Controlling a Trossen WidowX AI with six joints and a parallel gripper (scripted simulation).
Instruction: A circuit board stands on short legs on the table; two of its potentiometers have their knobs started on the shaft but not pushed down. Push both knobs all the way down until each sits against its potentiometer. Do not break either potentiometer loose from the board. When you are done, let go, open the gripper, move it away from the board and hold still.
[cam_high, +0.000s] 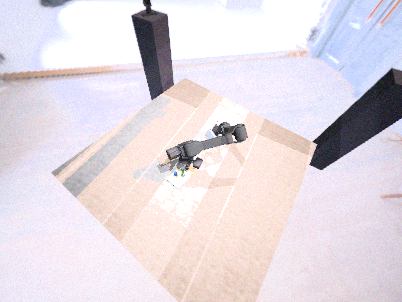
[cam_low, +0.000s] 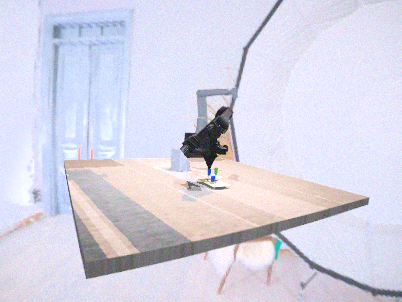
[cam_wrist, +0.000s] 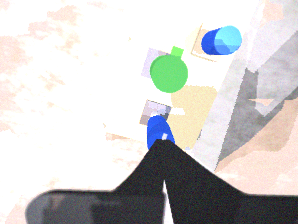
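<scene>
Pale, washed-out walls and a blue-grey double door frame a wooden table (cam_low: 150, 215) striped in tan and grey, and near its middle stands the small circuit board (cam_wrist: 192, 107) on its legs. Seen from the wrist, the gripper (cam_wrist: 161, 141) has its jaws clenched together with nothing between them, their joined tip resting on or just above the near blue knob (cam_wrist: 158, 131); contact cannot be confirmed. A green knob (cam_wrist: 169, 73) sits in the middle of the board and a second blue knob (cam_wrist: 220, 41) at its far corner. The step in hand looks like pressing the near blue knob down with the closed fingertips. Next comes a straight, gentle push along the shaft, avoiding sideways load that might loosen the potentiometer (cam_wrist: 154, 108).
</scene>
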